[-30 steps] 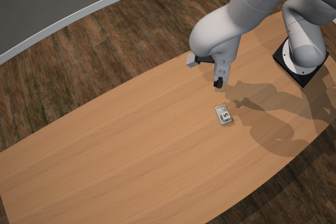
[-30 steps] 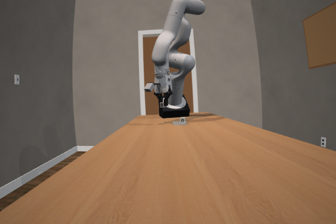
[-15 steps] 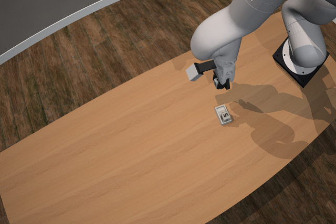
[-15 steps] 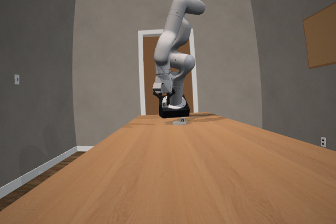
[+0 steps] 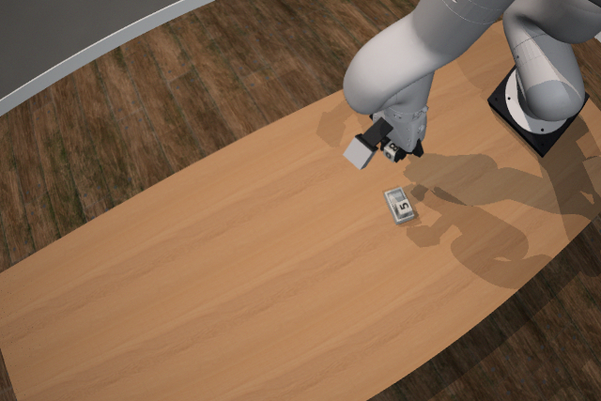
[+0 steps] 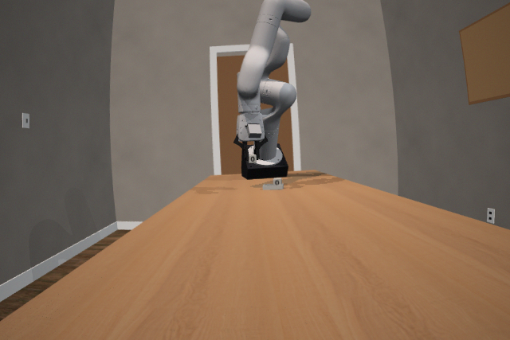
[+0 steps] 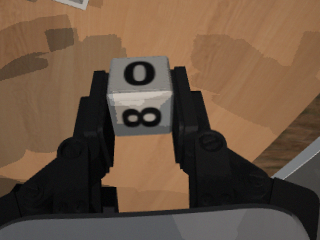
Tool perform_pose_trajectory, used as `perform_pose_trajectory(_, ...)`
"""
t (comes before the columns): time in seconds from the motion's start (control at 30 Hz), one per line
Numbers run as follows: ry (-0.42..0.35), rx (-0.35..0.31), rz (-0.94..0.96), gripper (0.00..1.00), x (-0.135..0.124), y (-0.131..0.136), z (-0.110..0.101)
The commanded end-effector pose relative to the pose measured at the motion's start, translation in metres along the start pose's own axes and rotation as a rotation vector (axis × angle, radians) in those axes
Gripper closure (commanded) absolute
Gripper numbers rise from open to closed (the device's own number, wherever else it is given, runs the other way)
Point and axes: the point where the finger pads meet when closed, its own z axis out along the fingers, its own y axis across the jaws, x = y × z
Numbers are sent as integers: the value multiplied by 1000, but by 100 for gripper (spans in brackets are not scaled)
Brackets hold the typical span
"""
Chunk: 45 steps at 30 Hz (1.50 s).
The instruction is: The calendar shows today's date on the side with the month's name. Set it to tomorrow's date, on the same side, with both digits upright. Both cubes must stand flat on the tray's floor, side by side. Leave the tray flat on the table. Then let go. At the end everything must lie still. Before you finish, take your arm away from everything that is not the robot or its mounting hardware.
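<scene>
My gripper [image 7: 141,89] is shut on a white digit cube [image 7: 140,95] and holds it in the air above the table. In the wrist view the cube shows a 0 on its end face and an 8 on the face toward the camera. The held cube also shows in the top view [image 5: 391,149] and in the exterior view [image 6: 252,158], where a 0 faces the camera. The grey tray [image 5: 396,200] lies flat on the table below and in front of the gripper. One cube [image 5: 403,206] sits in it with a 5 on top; in the exterior view [image 6: 277,181] it shows a 0.
The arm's black base [image 5: 536,115] stands at the table's far end. The table edge and wooden floor lie close behind the gripper [image 7: 296,143].
</scene>
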Motion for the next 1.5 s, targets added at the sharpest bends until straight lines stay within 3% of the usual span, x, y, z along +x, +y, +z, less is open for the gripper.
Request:
perform_pose_trajectory(0.0,31,-2,-105,73,1,-1,0)
perform_pose_trajectory(0.07,31,-4,-228,73,2,-3,0)
perform_pose_trajectory(0.47,29,-9,-601,73,4,-7,-1)
perform_pose_trajectory(0.57,29,-9,-610,73,4,-7,-1)
perform_pose_trajectory(0.63,28,-11,-745,73,5,-9,-1)
perform_pose_trajectory(1.07,26,-17,-1150,73,7,-14,-2)
perform_pose_trajectory(1.17,25,-17,-1164,73,8,-15,-2)
perform_pose_trajectory(1.47,23,-23,-1502,73,10,-19,-3)
